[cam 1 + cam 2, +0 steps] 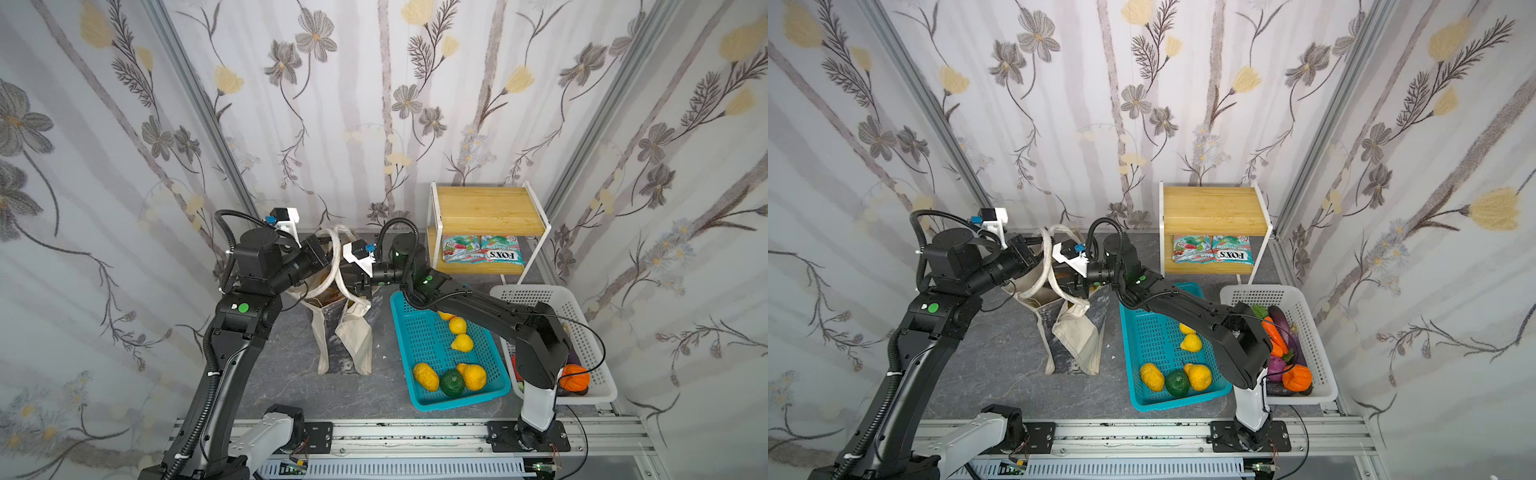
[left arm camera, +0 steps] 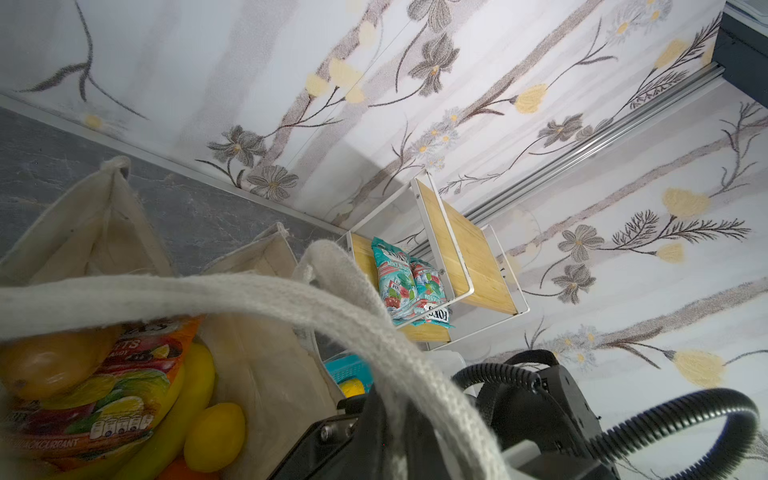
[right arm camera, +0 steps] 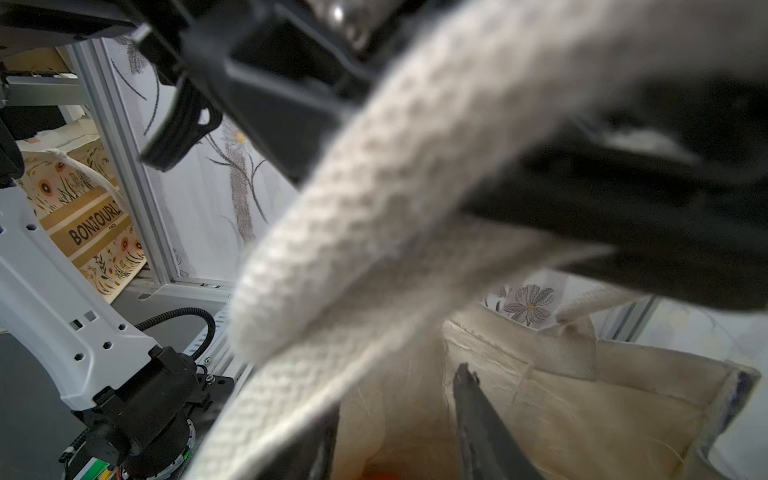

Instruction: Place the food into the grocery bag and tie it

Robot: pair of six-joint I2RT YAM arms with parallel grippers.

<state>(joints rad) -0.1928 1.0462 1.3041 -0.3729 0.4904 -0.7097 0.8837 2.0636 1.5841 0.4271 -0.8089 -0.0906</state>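
Note:
The cream grocery bag point(image 1: 353, 328) point(image 1: 1075, 332) stands open at the back middle in both top views. Inside it lie an orange snack packet point(image 2: 104, 382), a banana point(image 2: 183, 415), a lemon-like fruit point(image 2: 214, 436) and a brownish bulb point(image 2: 50, 365). My left gripper point(image 1: 329, 257) point(image 2: 399, 411) is shut on a cream strap handle point(image 2: 291, 299), held above the bag's mouth. My right gripper point(image 1: 357, 289) point(image 3: 399, 390) hangs over the bag's opening. Its jaws stand apart, with only the bag's inside between them. A strap point(image 3: 395, 208) drapes across just above them.
A teal basket point(image 1: 415, 332) right of the bag holds yellow fruits and a green one. A white basket point(image 1: 582, 316) with vegetables stands at the far right. A wooden shelf point(image 1: 490, 208) behind them carries two mint packets point(image 1: 482, 249). The arms' rail point(image 1: 415, 432) runs along the front.

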